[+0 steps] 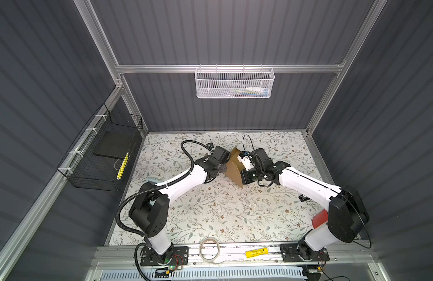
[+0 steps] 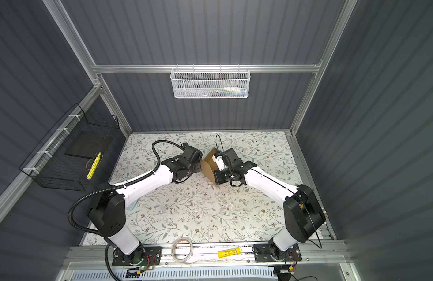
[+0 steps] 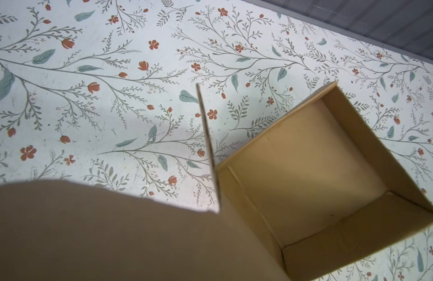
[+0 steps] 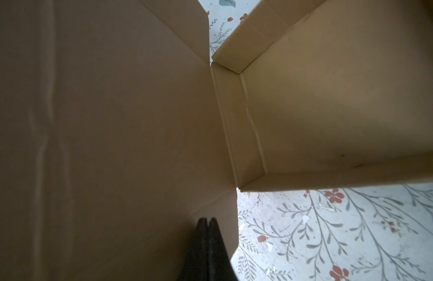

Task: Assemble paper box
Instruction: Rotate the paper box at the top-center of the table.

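The paper box (image 1: 235, 167) (image 2: 208, 167), brown corrugated cardboard, stands tilted between the two wrists toward the back of the floral table (image 1: 210, 206). In the left wrist view its folded tray (image 3: 308, 175) gapes open and empty, a thin flap (image 3: 208, 146) stands edge-on, and a wide panel hides my left fingers. My left gripper (image 1: 224, 169) sits against the box's left side. My right gripper (image 4: 207, 220) is shut, its black fingertips together in front of the big lid panel (image 4: 113, 121), with nothing between them.
A tape roll (image 1: 209, 248) and a yellow tube (image 1: 256, 253) lie on the front rail. A red object (image 1: 320, 217) sits by the right arm's base. A black wire basket (image 1: 101, 155) hangs on the left wall, a white mesh basket (image 1: 235, 84) on the back wall.
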Controlling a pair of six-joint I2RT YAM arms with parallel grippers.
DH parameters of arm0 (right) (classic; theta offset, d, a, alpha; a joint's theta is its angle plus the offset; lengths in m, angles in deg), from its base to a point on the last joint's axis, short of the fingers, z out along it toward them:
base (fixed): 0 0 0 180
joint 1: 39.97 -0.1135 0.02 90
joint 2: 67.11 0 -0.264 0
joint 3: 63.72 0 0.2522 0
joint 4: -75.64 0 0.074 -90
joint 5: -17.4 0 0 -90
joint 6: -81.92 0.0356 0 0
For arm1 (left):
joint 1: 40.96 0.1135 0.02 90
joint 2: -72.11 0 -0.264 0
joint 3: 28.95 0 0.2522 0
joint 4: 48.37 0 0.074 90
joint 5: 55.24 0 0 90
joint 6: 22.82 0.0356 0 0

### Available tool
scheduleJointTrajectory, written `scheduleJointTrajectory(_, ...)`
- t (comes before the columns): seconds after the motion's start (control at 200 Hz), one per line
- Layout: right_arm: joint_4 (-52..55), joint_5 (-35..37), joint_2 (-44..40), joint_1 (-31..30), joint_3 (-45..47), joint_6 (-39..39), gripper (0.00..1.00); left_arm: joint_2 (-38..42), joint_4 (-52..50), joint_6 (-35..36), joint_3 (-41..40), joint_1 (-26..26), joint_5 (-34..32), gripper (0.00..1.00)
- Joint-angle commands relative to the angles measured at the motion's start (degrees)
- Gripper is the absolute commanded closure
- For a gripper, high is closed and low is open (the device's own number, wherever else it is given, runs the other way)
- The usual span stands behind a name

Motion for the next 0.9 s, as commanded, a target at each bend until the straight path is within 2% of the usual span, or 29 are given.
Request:
scheduleJointTrajectory(0.0, -0.15, -0.13, -0.72, -0.79, 0.68, 0.37, 1.00, -0.59, 0.64, 0.16, 0.81, 0.43, 1.00, 0.75)
scheduleJointTrajectory(0.555, -3.22, 2.47, -1.08, -0.80, -1.69, 0.55, 1.00, 5.33, 4.06, 3.19, -2.71, 0.34, 6.05, 0.73)
scheduleJointTrajectory(0.896, -4.65, 2.62, -0.90, -0.54, -2.92, -0.40, 0.99, 10.37, 7.40, 7.55, -7.20, 0.37, 12.20, 0.65)
